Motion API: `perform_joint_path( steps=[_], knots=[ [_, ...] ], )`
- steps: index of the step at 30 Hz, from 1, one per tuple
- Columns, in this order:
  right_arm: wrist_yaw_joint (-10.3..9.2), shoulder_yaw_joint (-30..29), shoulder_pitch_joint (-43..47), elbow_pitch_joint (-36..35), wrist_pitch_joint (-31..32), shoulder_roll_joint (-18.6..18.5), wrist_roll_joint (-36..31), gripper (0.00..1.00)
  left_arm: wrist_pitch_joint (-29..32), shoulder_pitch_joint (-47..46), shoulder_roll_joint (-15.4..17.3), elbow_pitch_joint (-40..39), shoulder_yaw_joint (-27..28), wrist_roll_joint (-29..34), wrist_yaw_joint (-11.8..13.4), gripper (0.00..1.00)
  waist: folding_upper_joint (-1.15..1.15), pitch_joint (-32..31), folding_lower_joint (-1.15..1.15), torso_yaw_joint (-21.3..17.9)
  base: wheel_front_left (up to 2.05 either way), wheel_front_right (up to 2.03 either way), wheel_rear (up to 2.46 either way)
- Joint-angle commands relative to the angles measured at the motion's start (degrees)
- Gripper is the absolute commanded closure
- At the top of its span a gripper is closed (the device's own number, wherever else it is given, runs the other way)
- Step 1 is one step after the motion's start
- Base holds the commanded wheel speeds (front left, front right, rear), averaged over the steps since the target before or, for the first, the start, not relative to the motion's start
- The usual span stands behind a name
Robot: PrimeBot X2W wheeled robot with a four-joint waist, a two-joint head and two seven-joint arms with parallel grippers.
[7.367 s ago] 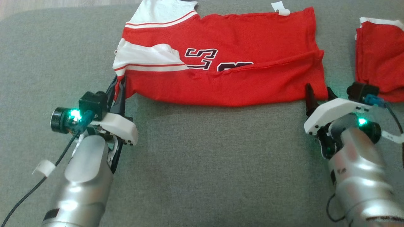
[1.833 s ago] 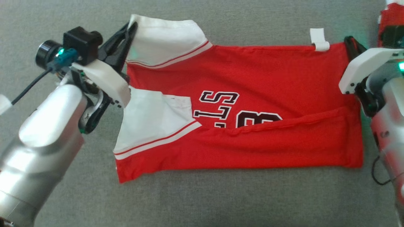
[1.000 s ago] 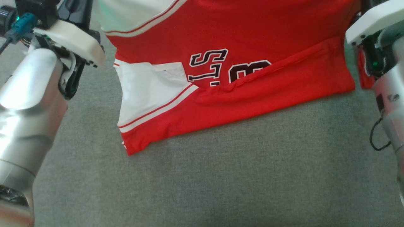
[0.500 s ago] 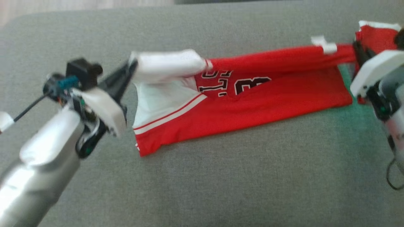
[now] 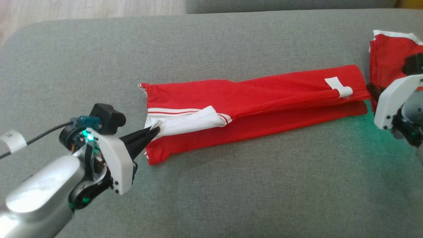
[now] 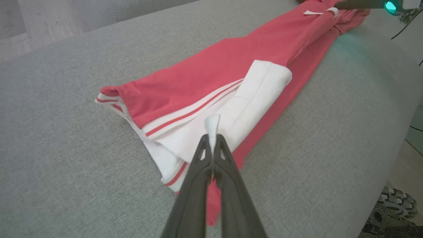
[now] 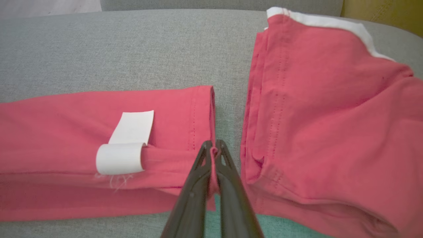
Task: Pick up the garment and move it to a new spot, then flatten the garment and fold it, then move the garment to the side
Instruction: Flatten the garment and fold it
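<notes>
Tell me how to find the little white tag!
On the big grey fabric cushion lies a long folded red jersey. Follow it to its right end, beside a second red garment: the small white cloth tag curls over the fold. Unlike the large white striped sleeve at the left end, it is tiny and plain.

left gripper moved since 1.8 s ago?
Yes: left gripper came toward the robot, from the far edge of the jersey to its near-left corner on the cushion.
</notes>
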Motion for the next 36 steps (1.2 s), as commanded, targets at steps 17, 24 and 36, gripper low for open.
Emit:
perform_joint_path(
  steps=[17, 24, 36],
  knots=[
    [0.37, -1.34, -2.44, -1.96, -4.83, 0.31, 4.14, 0.00, -10.88, -2.18, -1.47, 5.72, 4.70, 5.08, 6.89, 0.00, 0.00, 0.66, 0.00, -1.92, 0.00, 0.00, 0.00],
    [0.37, -5.56, -3.09, -7.14, -16.36, 3.21, 5.09, 0.00, -28.71, -2.03, -6.25, 8.79, 13.17, 5.31, 13.46, 0.00, 0.00, -2.02, 0.00, -2.31, 0.00, 0.00, 0.00],
    [0.37, -17.99, 7.79, -11.78, -33.14, 16.14, -8.90, 0.00, -32.30, 12.99, -17.14, 3.29, 31.55, 15.94, 18.63, 0.00, 0.00, -6.32, 0.00, -2.94, 0.00, 0.00, 0.00]
  ],
)
